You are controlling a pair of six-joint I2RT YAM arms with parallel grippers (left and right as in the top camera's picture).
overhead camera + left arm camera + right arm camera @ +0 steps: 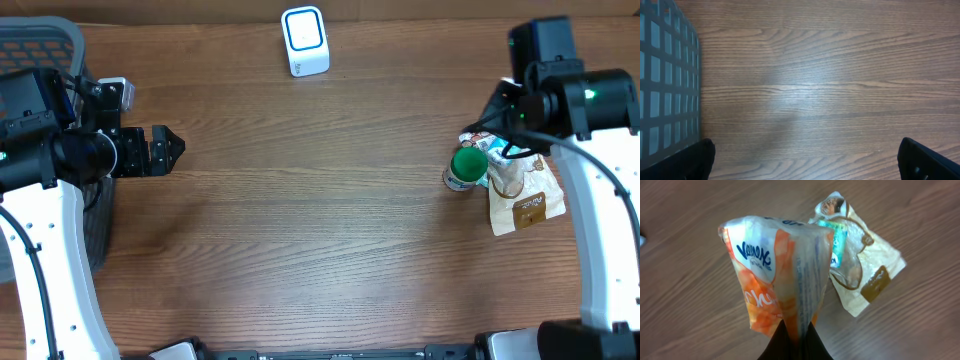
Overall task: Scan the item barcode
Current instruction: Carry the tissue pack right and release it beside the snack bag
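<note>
The right fingers point(790, 342) are pinched tight on one thin end of the tissue pack point(775, 275), the soft wrapper gathered to a narrow fold between them. The left fingers point(927, 160) stand spread wide, holding nothing, with only bare desk point(820, 85) beneath them. The tissue pack is a soft plastic packet, orange and white with a blue brand name across one face and lines of small print running along its clear side panel; no barcode can be made out. It is held at the right side of the desk, just beside a green-capped bottle point(467, 165) and over the far edge of a beige pouch point(528, 205) with a brown label that lies flat on the wood. A white scanner point(305, 40) with a blue-framed window sits at the far middle of the desk, well apart from the pack. A grey mesh basket point(665, 75) stands at the left edge beside the left arm; what lies in it cannot be told
</note>
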